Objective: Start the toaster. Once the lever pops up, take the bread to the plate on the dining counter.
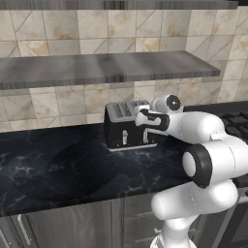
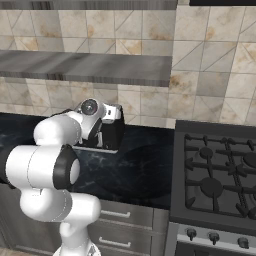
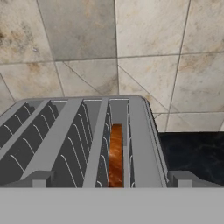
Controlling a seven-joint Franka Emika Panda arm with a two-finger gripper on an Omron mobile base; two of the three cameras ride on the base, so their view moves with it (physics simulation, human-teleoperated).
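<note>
We record a boxy black four-slot toaster with a grey metal top (image 1: 125,127) at the centre of the left base view, standing on a narrow black marble worktop (image 1: 58,169) against a beige tiled wall (image 1: 58,104); two small silvery levers show on its front face. In the hand view we find the orange-brown crust of a small bread slice (image 3: 115,153) sunk in the right-hand slot — lower centre of the frame. The two-finger gripper (image 3: 111,178) sits over the toaster's top, its dark tips set wide apart at the bottom edge, holding nothing. A grey shelf (image 1: 97,68) crosses above; a black gas hob (image 2: 220,172) fills the right of the right base view.
</note>
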